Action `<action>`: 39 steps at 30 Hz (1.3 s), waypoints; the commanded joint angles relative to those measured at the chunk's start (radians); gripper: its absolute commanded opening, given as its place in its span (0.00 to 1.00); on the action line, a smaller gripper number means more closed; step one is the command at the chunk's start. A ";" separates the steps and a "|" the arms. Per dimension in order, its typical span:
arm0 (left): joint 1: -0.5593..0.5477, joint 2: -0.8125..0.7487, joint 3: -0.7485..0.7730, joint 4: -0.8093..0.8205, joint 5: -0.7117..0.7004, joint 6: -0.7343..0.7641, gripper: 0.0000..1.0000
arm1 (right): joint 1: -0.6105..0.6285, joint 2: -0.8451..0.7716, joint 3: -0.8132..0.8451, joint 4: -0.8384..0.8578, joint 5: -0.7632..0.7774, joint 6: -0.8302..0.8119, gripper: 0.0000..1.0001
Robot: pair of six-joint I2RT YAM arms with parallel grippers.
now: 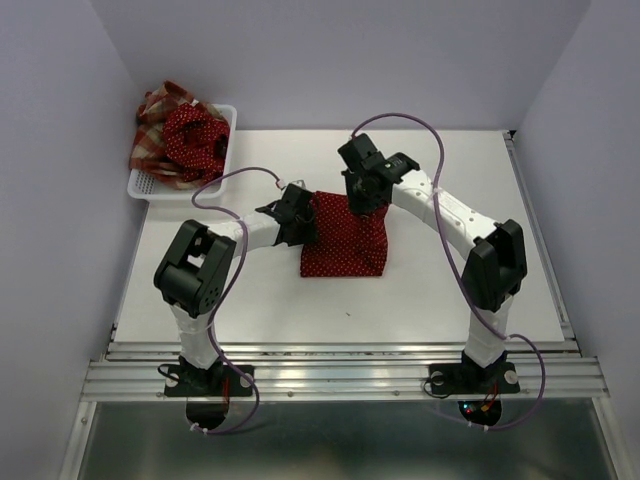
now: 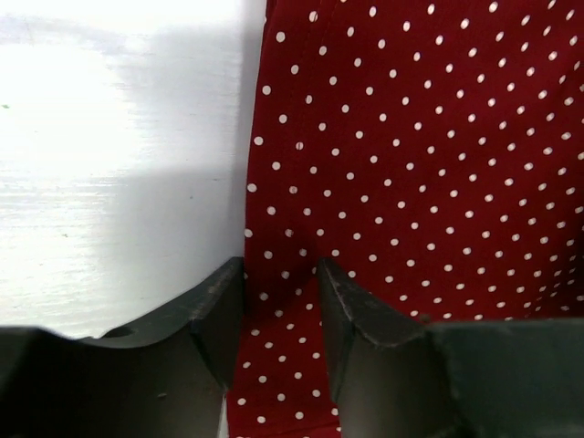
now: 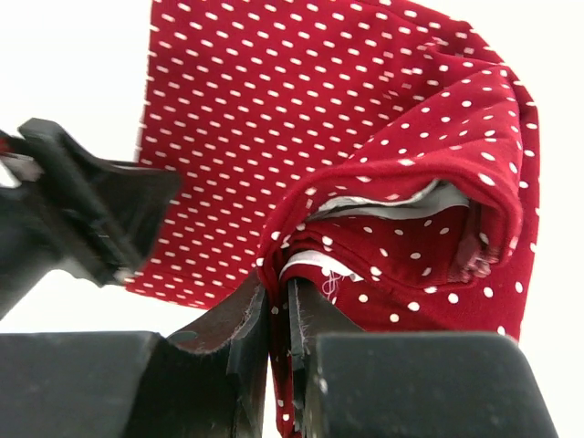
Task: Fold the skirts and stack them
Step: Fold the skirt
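Our right gripper (image 3: pixel 276 292) pinches a raised edge of the dotted skirt (image 1: pixel 345 240) on the table (image 1: pixel 450 290), left gripper (image 2: pixel 281 274) spread over its side (first fold only begun, we judge), while the other two skirts (image 1: pixel 188 138) sit bundled in the basket (image 1: pixel 224 118).

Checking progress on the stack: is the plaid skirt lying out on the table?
No, the plaid skirt sits bunched in the white basket at the table's far left corner.
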 commanded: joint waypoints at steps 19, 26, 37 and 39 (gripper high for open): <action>-0.010 0.006 -0.053 0.009 0.078 -0.020 0.40 | 0.048 0.095 0.017 0.293 -0.206 0.123 0.07; -0.008 -0.028 -0.080 0.017 0.086 -0.031 0.40 | 0.048 0.159 0.054 0.295 -0.193 0.130 0.08; 0.009 -0.043 -0.083 0.008 0.066 -0.031 0.40 | 0.048 0.241 0.117 0.235 -0.128 0.146 0.10; 0.012 -0.042 -0.080 0.008 0.068 -0.029 0.40 | 0.048 0.258 0.134 0.221 -0.121 0.143 0.11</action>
